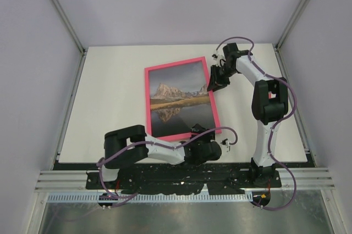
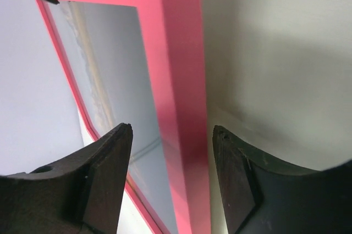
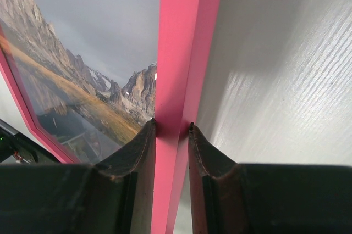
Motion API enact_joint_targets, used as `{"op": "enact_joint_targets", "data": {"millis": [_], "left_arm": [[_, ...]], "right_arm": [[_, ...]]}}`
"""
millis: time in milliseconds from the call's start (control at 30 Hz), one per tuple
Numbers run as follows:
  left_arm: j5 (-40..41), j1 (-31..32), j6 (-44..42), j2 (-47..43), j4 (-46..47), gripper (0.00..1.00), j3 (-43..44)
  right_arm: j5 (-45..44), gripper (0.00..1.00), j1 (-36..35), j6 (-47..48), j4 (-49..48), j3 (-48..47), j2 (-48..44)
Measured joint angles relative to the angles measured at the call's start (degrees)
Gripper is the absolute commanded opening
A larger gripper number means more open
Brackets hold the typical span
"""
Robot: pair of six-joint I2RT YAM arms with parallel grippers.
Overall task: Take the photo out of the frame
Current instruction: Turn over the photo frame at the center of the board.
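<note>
Near: left gripper (image 2: 171, 129) at right end of near rail of frame (image 1: 147, 102). Black wedge-shaped fingers (image 2: 110, 179) straddle rail with gap either side; jaws part open, gripping nothing. frame is thin bright-pink rectangle with smooth flat rails, on white table (image 1: 110, 91) with faint wood grain. photo (image 1: 179, 99) sits inside frame: glossy flat print, rocky peak mirrored in dark lake. Far: right gripper (image 3: 172, 124), jaws narrow, pinched on right rail about midway along.

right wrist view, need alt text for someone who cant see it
The right pincer is clamped on the side rail of the pink frame. The mountain photo sits in the frame to the left; white table lies to the right.
</note>
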State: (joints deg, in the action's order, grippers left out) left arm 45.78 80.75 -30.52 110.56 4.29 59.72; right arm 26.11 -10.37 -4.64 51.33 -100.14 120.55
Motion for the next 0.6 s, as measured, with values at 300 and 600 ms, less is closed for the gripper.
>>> {"op": "enact_joint_targets", "data": {"millis": [300,600], "left_arm": [[0.02,-1.25,0.09,-0.04,0.17,0.31,-0.9],[-2.36,-2.21,-1.25,-5.49,-0.02,0.2,-4.66]], "right_arm": [[-0.09,0.08,0.33,0.07,-1.62,1.97,-0.13],[1.11,0.08,0.48,0.0,-1.25,2.45,-0.76]]}}
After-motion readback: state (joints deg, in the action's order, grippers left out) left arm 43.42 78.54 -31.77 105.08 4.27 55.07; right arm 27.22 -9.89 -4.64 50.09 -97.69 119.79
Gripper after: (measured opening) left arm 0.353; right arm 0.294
